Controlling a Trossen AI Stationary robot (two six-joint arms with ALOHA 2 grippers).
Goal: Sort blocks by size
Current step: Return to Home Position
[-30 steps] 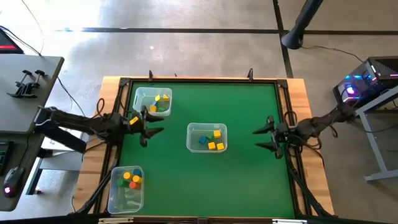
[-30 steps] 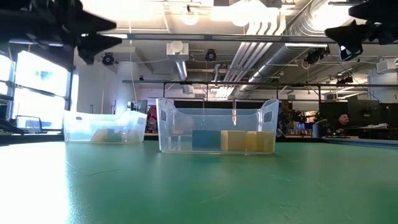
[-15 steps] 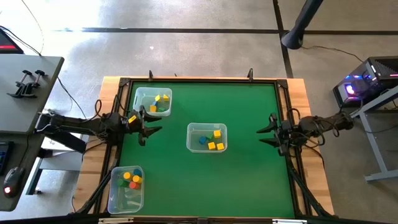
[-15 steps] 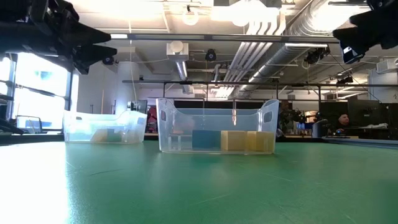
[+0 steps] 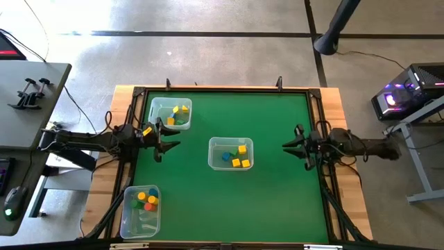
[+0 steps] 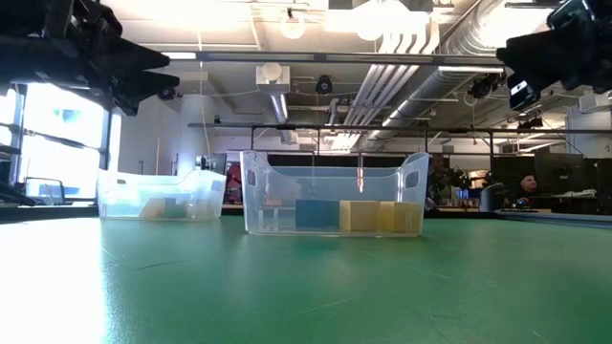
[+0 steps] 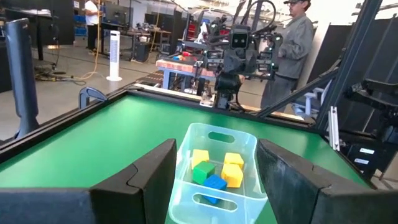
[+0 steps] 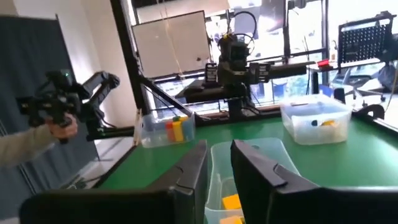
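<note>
Above the green table [image 5: 277, 201], near its side edges, the left gripper [image 5: 168, 141] and right gripper [image 5: 294, 147] hang empty, fingers apart, facing inward. All small coloured solid blocks [image 5: 240, 162] lie inside three clear plastic rectangular bins [image 5: 222, 139]. Sorting looks finished, so homing only needs the arms folded back. Both arms lie straighter than a second ago; the bins are unmoved

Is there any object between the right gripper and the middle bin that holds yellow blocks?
Nothing visible. In the high view only bare green mat lies between the right gripper and the middle bin, where the yellow blocks lie inside.
</note>
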